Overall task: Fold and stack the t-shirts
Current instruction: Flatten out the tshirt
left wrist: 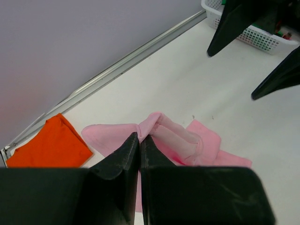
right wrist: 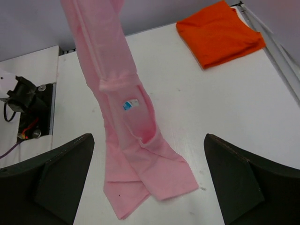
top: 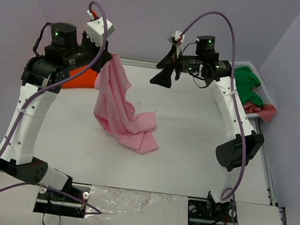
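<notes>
My left gripper is shut on the top edge of the light pink t-shirt and holds it high. The shirt hangs in a long strip, and its lower end lies crumpled on the white table. The left wrist view shows the closed fingertips pinching a fold of pink cloth. The orange t-shirt lies folded at the back left, behind the left arm. My right gripper hovers open to the right of the hanging shirt, holding nothing. Its wrist view shows the pink strip and the orange shirt beyond the wide jaws.
A white slatted basket stands at the back right with green cloth and a reddish cloth in it. A metal rail runs along the table's far edge by the wall. Walls close in on both sides.
</notes>
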You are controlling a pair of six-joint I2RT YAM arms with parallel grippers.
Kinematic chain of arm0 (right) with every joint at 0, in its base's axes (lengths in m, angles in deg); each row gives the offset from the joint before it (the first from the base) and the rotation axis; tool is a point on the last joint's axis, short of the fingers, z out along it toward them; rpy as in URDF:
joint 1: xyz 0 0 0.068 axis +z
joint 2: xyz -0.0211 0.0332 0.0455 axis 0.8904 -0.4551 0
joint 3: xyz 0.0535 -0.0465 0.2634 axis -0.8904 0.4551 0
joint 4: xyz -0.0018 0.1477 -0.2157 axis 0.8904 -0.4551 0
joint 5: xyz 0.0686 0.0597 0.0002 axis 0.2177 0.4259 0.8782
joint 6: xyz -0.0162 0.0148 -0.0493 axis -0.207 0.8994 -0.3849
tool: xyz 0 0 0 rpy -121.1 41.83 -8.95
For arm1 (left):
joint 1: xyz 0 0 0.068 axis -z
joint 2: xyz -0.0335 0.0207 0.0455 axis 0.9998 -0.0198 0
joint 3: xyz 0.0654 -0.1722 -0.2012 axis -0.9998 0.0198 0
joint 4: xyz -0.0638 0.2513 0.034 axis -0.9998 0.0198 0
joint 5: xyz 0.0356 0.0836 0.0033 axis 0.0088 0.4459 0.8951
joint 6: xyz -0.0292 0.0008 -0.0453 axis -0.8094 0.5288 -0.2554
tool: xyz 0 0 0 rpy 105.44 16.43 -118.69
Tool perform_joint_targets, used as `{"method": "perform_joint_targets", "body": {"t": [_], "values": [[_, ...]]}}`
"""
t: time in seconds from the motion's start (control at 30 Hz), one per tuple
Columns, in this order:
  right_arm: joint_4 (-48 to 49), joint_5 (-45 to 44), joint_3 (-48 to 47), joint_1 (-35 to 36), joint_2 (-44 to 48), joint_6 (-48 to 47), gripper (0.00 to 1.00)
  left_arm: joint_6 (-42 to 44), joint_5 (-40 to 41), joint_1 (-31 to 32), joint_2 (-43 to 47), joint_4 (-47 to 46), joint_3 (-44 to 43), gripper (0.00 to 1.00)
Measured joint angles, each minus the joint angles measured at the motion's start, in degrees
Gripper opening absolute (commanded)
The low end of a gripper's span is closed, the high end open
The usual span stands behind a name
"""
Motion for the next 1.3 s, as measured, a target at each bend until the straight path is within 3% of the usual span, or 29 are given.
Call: {"method": "perform_joint_targets", "body": {"t": [0.3, 0.63, 0.73, 0.77, 0.87, 1.2, 1.23, 1.27, 1.3], "values": [[-1.33, 1.53, -7.1, 8.37, -10.01, 3.67, 1.0, -5.57, -6.16, -0.72, -0.26, -3.69, 5.46, 0.02], [-4.07, -1.55, -10.82, 12.9, -11.23, 2.45, 1.0, -10.54, -11.13, -0.7, -1.53, -5.84, 6.62, 0.02], [-4.5, -2.14, -11.67, 14.25, -11.23, 1.75, 0.77, -10.99, -11.65, -0.7, -1.53, -6.14, 6.62, 0.02], [-4.72, -2.64, -11.72, 14.8, -11.23, 1.2, 0.53, -11.04, -11.74, -0.7, -1.53, -6.14, 6.62, 0.03], [-5.68, -4.85, -11.74, 16.5, -11.28, -0.15, 0.0, -11.1, -11.91, -0.7, -1.53, -6.21, 6.62, 0.02], [-7.52, -11.37, -5.66, 15.1, -9.7, -5.14, 0.0, -10.14, -12.02, -0.63, -1.29, -3.82, 6.62, 0.05], [-7.63, -11.52, -4.48, 14.01, -9.11, -5.68, 0.0, -9.99, -12.37, -0.59, -1.2, -3.19, 6.62, 0.27], [-7.69, -11.52, -3.85, 12.96, -8.61, -6.1, 0.0, -9.29, -12.7, -0.5, -1.18, -2.86, 6.62, 0.41], [-8.2, -12.11, -2.86, 11.56, -7.74, -6.64, 0.0, -8.92, -13.0, -0.46, -1.07, -3.06, 6.62, 0.45]]}}
